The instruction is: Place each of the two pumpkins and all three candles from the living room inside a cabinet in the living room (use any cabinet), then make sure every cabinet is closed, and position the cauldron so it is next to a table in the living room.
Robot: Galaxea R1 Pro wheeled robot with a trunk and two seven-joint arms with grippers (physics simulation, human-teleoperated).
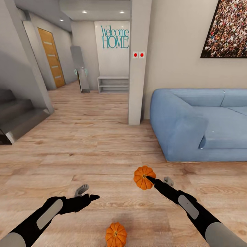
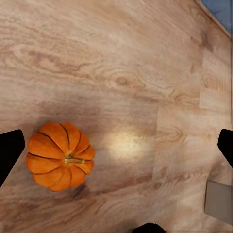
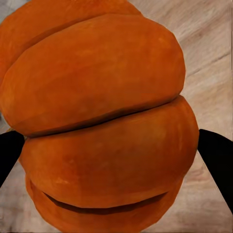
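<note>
The right gripper (image 1: 149, 179) is carrying one ribbed orange pumpkin (image 1: 144, 177) above the wooden floor (image 1: 103, 144), its fingers closed against it. A cabinet must be reached next. The second pumpkin (image 1: 116, 234) is lying on the floor below the left gripper (image 1: 90, 192), which is hanging wide open, empty.

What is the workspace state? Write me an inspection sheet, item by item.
Surface: light wood plank floor.
Job's things: one pumpkin between the right gripper's fingers; second pumpkin on the floor, upright, near the robot.
Clutter: nothing seen.
Grippers: right gripper shut on a pumpkin; left gripper open, nothing in it, above the floor.
Cables: nothing seen.
Surroundings: blue sofa, pillar, stairs, orange door, "Welcome HOME" wall.
</note>
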